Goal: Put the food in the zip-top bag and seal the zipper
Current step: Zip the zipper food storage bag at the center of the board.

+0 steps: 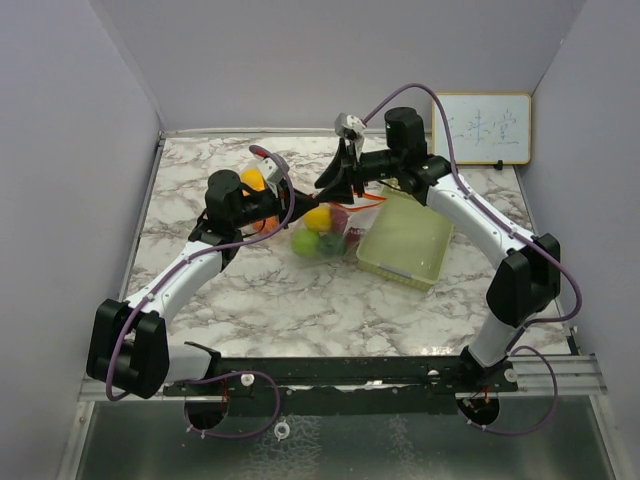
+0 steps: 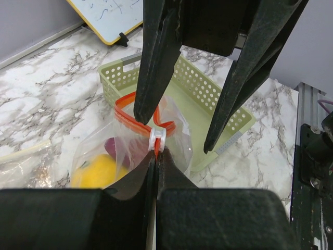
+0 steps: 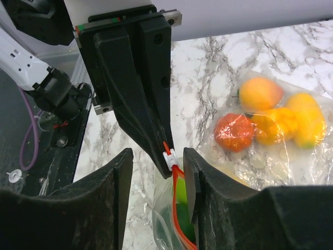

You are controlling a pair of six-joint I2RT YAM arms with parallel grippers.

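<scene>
— Marble table [image 1: 250,300] from above, white with grey veins. Where is the zip-top bag [image 1: 352,236]?
— In the middle of the table, just left of the pale green basket [image 1: 405,250]. The food [image 1: 318,218] is inside it: yellow, green, dark green and dark red pieces.
— And the arms?
— The left arm [image 1: 190,265] reaches in from the near left and the right arm [image 1: 480,215] from the right. They meet just above the bag's far edge. A whiteboard [image 1: 480,128] stands at the far right corner.
— The left wrist camera?
— The left gripper [image 2: 156,159] has its fingers pressed together, clamped on the orange zipper strip [image 2: 127,121] just below the white slider [image 2: 157,136]. Beyond the slider the strip bows out in loops. A yellow piece and a dark red one show through the plastic on the left.
— And the other hand there?
— The right gripper [image 2: 174,133] hangs from above with its fingers well apart. One tip is at the strip beside the slider, though I cannot tell whether it touches. The other tip stands off in front of the basket.
— The right wrist camera?
— The same pair from the opposite side. Its own fingers are spread and grip nothing, with the slider and the left gripper's tip between them. Green food sits in the bag below. To the right a second clear bag [image 3: 312,156] lies flat on the marble, holding other fruits [image 3: 260,92] in orange, red and yellow.
</scene>
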